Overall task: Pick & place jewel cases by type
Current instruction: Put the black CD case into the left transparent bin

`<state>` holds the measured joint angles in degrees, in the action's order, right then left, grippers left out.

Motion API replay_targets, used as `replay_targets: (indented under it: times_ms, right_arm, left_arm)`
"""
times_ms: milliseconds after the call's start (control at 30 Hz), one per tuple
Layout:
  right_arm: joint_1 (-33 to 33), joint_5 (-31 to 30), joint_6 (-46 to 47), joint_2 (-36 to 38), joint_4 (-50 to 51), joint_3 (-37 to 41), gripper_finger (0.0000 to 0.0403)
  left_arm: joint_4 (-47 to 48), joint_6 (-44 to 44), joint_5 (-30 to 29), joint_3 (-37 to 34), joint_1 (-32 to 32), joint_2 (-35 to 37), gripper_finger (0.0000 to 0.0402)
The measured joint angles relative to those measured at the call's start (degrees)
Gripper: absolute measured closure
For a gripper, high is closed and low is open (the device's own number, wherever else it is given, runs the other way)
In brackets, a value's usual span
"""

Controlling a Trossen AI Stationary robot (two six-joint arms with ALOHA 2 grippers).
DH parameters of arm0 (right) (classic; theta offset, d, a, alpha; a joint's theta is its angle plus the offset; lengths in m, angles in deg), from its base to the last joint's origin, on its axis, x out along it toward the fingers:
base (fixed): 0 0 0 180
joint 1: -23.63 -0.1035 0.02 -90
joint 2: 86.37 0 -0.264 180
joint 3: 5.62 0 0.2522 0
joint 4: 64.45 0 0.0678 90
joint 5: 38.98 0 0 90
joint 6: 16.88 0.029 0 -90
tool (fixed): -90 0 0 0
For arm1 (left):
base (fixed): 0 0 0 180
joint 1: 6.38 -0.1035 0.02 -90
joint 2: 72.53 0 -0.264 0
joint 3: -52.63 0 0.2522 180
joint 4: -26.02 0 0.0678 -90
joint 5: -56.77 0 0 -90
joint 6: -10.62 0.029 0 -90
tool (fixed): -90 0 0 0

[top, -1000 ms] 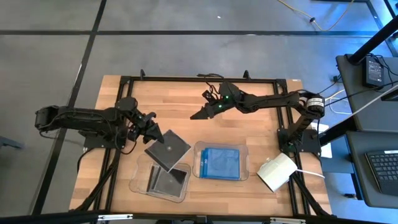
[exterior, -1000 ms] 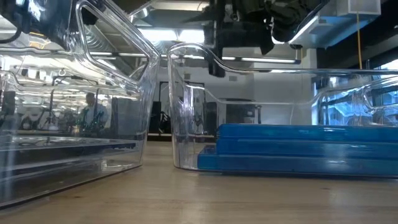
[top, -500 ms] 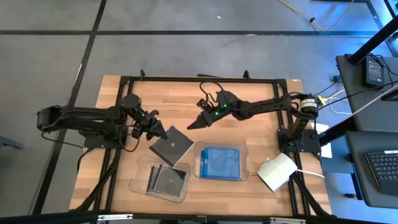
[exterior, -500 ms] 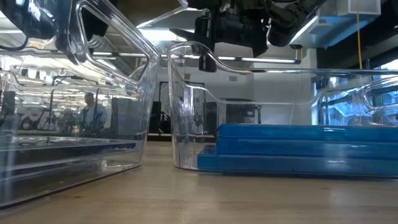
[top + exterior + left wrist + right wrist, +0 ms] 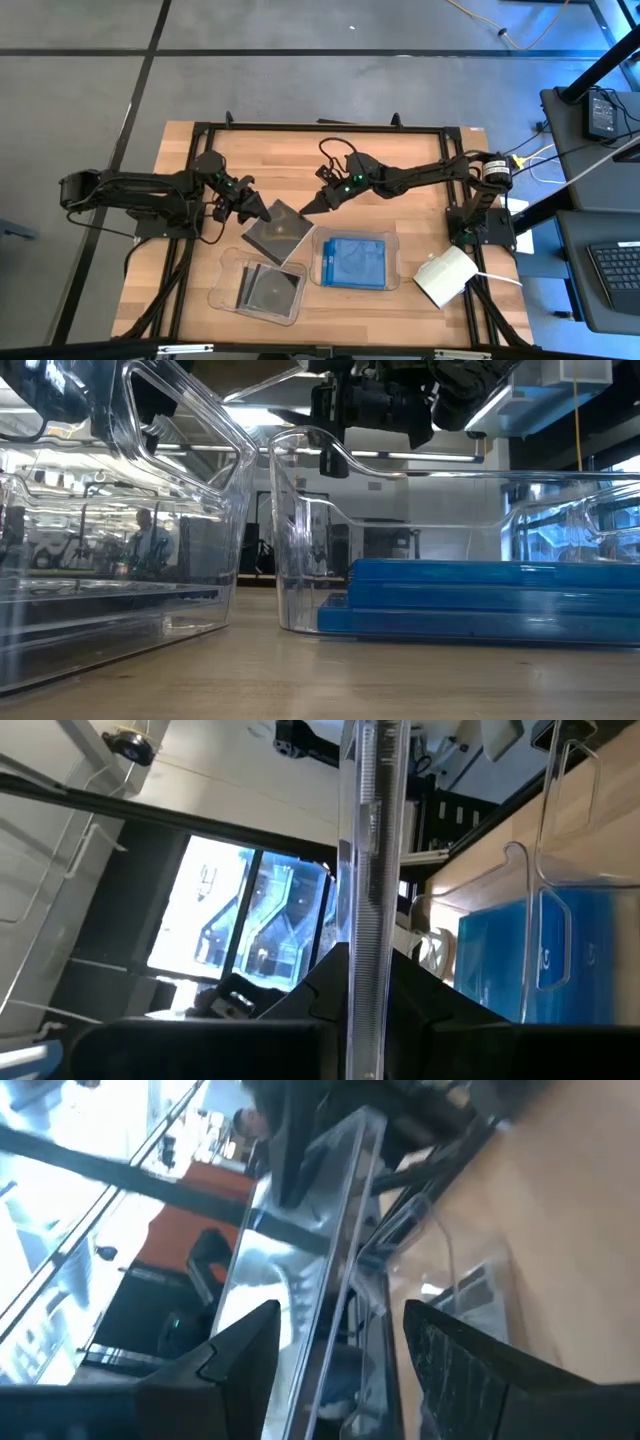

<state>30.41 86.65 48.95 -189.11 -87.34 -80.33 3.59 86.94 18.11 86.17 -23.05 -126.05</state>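
A dark jewel case [image 5: 278, 230] hangs flat in the air over the far edge of the left clear tray [image 5: 222, 290], with my left gripper [image 5: 258, 212] shut on it. In the left wrist view the jewel case [image 5: 365, 870] shows edge-on. My right gripper [image 5: 305, 207] is open at the case's far right side. In the right wrist view its fingers stand on either side of the case's edge [image 5: 350, 1200] with gaps showing. The left tray holds dark jewel cases [image 5: 270, 288]. The right tray [image 5: 320, 262] holds blue jewel cases [image 5: 355, 262]. My left gripper pinches the dark case's far left edge [image 5: 264, 216] between its two fingers, one on each flat face [image 5: 362, 1020]. The fingers come in level from the table's left. The case reaches out flat beyond the fingers, clear of the table and the trays.
A white box [image 5: 445, 277] lies at the near right corner. In the low view the trays' clear walls [image 5: 180, 480] stand close by, with the blue stack [image 5: 480, 595] inside the right one. Bare wood lies at the table's far side [image 5: 290, 160].
My right gripper has moved toward the table's near left, up to the held case, and has stayed open. The case stays lifted in my left gripper.
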Motion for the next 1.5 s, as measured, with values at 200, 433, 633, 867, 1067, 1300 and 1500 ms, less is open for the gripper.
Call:
replay_targets:
  times_ms: [200, 433, 633, 867, 1067, 1300, 1500]
  right_arm:
    - [0.17, 1.72, 5.70, 0.00, 0.45, 0.00, 0.0185]
    - [-0.96, 2.02, 5.94, 0.00, 0.17, 0.00, 0.0185]
    - [-1.76, 2.08, 7.21, 0.00, -2.71, 0.00, 0.0219]
    - [-1.71, 2.13, 7.41, 0.00, -2.73, 0.00, 0.0295]
    - [-1.71, 2.15, 7.40, 0.00, -2.94, 0.00, 0.0322]
    - [-1.68, 2.15, 7.36, 0.00, -3.03, 0.00, 0.0324]
    - [-1.68, 2.13, 7.20, 0.00, -3.03, 0.00, 0.0324]
  left_arm:
    - [0.43, 0.06, -0.64, 0.01, 0.00, 0.00, 0.0366]
    - [0.70, 0.12, -2.17, 0.01, 0.00, 0.00, 0.0371]
    - [1.77, 2.30, -2.51, 0.02, 0.00, 0.00, 0.0366]
    - [1.35, 2.58, -2.71, 0.10, 0.00, 0.04, 0.0370]
    - [1.22, 2.62, -2.65, 0.10, 0.00, 0.04, 0.0357]
    - [-0.01, 2.60, -2.62, 0.10, 0.00, 0.02, 0.0361]
    - [-0.49, 2.53, -2.71, 0.10, 0.00, 0.00, 0.0354]
